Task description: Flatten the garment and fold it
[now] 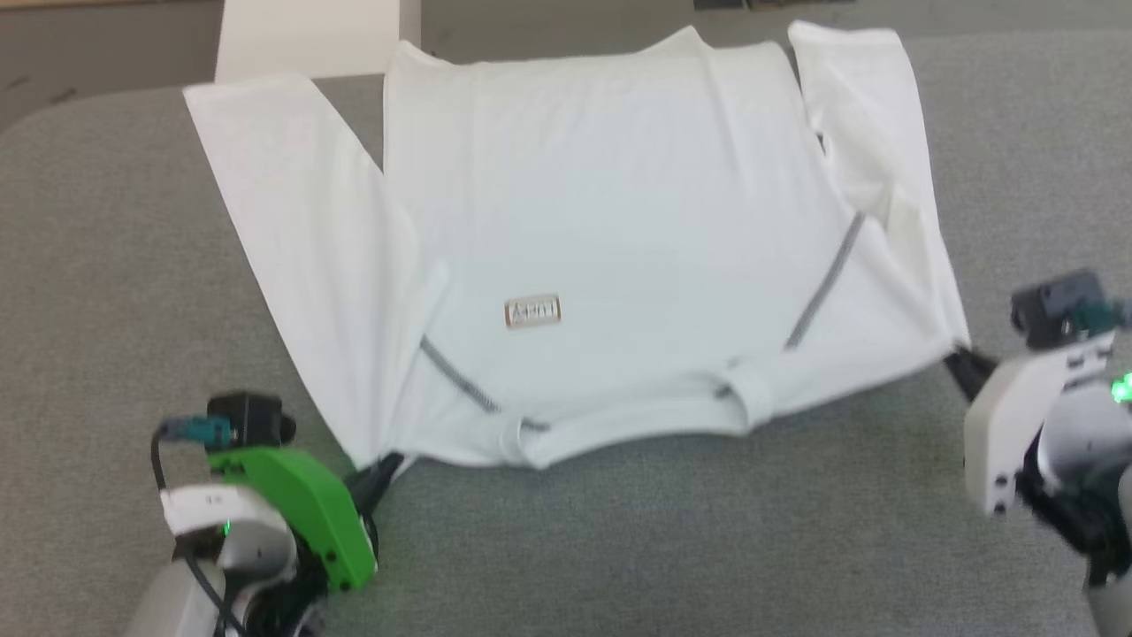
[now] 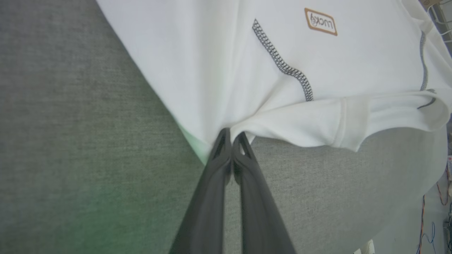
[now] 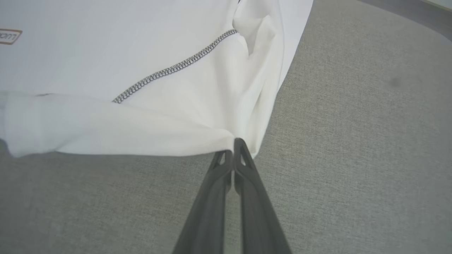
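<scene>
The garment (image 1: 601, 221), a white shirt with dark zigzag seams and a small rectangular label (image 1: 532, 312), lies spread on the grey table with its neck edge toward me and the left sleeve angled outward, the right one lying alongside the body. My left gripper (image 1: 386, 464) is shut on the garment's near left shoulder corner; in the left wrist view the gripper (image 2: 231, 135) pinches the white cloth (image 2: 219, 70) at its tips. My right gripper (image 1: 959, 358) is shut on the near right shoulder corner, and in the right wrist view the gripper (image 3: 231, 146) holds the fabric edge (image 3: 141, 88). The neck hem sags between the two grips.
A grey fabric-covered table (image 1: 663, 531) carries the shirt, with bare surface on the near side and at both flanks. A rigid white box (image 1: 309, 35) stands beyond the table's far left edge. The table's rounded corner shows at the far left.
</scene>
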Tool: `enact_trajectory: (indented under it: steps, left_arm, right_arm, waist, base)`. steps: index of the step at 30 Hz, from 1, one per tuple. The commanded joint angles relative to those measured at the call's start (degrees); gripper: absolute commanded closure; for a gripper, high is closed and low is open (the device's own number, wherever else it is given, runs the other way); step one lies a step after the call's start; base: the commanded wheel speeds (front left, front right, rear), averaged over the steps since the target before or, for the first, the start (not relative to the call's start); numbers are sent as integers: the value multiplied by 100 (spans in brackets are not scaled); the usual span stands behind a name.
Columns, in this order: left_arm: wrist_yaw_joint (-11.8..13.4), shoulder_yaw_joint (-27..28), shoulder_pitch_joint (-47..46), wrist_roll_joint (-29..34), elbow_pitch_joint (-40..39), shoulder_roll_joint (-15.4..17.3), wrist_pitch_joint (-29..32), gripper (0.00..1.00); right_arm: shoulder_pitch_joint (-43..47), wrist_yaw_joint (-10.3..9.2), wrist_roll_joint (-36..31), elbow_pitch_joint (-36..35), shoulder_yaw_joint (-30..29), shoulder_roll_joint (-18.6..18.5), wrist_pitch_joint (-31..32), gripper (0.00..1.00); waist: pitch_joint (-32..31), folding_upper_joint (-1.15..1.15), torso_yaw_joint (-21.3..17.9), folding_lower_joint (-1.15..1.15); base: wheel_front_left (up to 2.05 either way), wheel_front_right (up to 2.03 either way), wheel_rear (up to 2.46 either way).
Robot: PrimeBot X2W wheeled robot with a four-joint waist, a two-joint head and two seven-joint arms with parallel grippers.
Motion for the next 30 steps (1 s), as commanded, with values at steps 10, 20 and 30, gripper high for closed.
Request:
enact_trajectory:
  steps: [10,20,30]
  left_arm:
    - [383,34,1475,-196,-519,73,207,100]
    - [533,-174,1965,-90,-659,46,272,100]
    - [349,-279,1743,-89,-457,-280,-181,0]
  right_arm:
    - [1760,-48,-279,-500,-844,858,422,100]
    - [2357,-48,-616,-416,-1252,1434,715,100]
    - [2307,-48,-453,8,-1081,1549,450,0]
  waist:
    - [-669,0,229,1]
    - [-711,0,242,1]
    - [-723,0,247,1]
  base:
    - [0,0,0]
    - [0,0,0]
    - [0,0,0]
